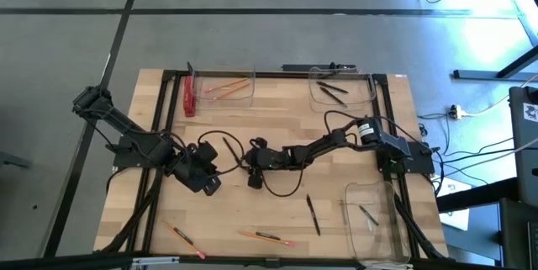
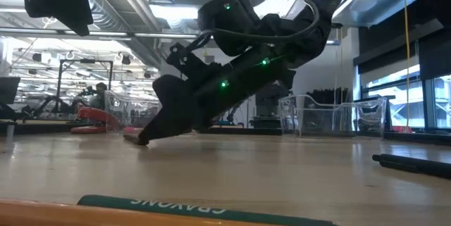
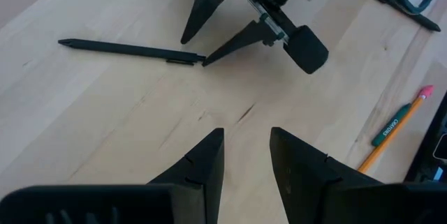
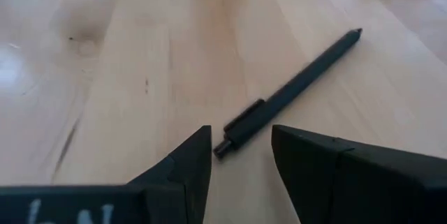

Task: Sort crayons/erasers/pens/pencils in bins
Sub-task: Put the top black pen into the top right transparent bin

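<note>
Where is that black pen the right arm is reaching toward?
The pen lies flat on the wooden table, near its middle, its clip end just ahead of the right gripper and its open jaws.

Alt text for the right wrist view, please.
A black pen lies diagonally on the bare wooden table, its clip end just ahead of the gap between the right gripper's open dark fingers. Nothing is held.
</note>
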Action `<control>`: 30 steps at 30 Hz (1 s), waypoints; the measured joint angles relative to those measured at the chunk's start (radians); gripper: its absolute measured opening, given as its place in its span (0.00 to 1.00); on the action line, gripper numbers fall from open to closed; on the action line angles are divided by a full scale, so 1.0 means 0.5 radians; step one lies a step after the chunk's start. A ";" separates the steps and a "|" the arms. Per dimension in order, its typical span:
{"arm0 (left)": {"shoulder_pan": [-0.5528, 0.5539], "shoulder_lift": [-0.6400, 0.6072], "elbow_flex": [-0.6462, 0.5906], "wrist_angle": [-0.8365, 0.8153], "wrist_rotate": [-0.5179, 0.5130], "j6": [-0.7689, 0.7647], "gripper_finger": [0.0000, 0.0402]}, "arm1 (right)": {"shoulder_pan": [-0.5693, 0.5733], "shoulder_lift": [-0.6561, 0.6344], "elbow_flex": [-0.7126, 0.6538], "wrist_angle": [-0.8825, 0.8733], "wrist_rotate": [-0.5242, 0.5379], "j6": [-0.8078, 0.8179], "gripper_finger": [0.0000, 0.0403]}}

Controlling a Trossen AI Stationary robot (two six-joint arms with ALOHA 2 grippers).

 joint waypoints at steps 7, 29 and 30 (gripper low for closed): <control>0.000 0.000 0.000 0.000 0.000 0.002 0.27 | 0.000 0.000 0.002 -0.058 0.067 0.010 0.38; 0.000 0.000 0.000 0.000 0.000 0.004 0.27 | -0.002 0.000 0.002 -0.092 0.415 0.209 0.38; 0.000 0.000 0.000 0.000 0.000 0.004 0.27 | -0.002 0.000 0.002 -0.092 0.414 0.208 0.38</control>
